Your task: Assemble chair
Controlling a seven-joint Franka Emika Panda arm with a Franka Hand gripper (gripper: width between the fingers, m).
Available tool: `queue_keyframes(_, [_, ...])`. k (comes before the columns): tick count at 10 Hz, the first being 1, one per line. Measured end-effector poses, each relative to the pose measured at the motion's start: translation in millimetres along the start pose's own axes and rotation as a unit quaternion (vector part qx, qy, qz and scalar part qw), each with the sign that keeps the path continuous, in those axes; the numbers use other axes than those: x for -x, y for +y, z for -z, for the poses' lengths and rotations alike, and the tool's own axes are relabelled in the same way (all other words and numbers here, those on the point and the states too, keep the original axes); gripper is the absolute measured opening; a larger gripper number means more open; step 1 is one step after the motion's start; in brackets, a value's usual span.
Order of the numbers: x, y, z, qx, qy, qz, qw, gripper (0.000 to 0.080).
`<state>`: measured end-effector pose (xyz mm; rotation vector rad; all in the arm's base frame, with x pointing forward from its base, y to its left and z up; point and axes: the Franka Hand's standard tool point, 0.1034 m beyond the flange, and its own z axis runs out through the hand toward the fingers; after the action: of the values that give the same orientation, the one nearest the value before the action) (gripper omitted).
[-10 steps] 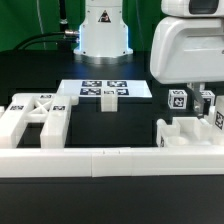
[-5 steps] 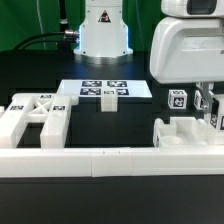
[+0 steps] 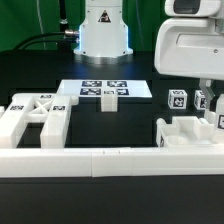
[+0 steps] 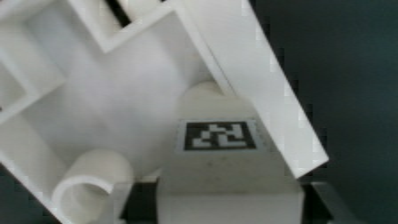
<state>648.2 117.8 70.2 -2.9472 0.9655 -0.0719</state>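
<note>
Nearest the exterior camera, the rail point(image 3: 100, 158) is laid across the desk point(image 3: 130, 125). Just behind it the chair is found in loose parts: a braced panel point(image 3: 35, 112) at the exterior view's left and a cluster of parts point(image 3: 185, 132) at the exterior view's right, with a tagged post point(image 3: 178, 99) stood just beyond that cluster. Farther back the marker board point(image 3: 105, 88) is seen, a block point(image 3: 108, 101) at its near edge, and the arm's base point(image 3: 105, 30) is set farthest off.

The parts are judged stiff, light and smooth: hard plastic, unlikely to give or break. Slipping is the likelier trouble, so hold is best taken across two flat parallel faces, clear of tags and pegs.

The tool point(image 4: 228, 208) is poised over that cluster. In the wrist view a tagged piece point(image 4: 222, 150) is flanked by the dark fingers point(image 4: 320, 205), parted only as wide as that piece. No gap is seen on either side, so it is most likely clamped, not merely bracketed.
</note>
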Motion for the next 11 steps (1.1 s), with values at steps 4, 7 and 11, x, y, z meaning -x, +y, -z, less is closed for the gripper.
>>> queue_keyframes(4, [1.6,1.2,-0.1,0.004,-0.003,-0.192,0.981,0.0287])
queue_keyframes(7, [3.2,2.7,-0.1,0.009,-0.006,-0.283,0.959,0.0287])
queue_keyframes(11, [8.6,4.7,-0.2,-0.015,-0.006,-0.479,0.878,0.0287])
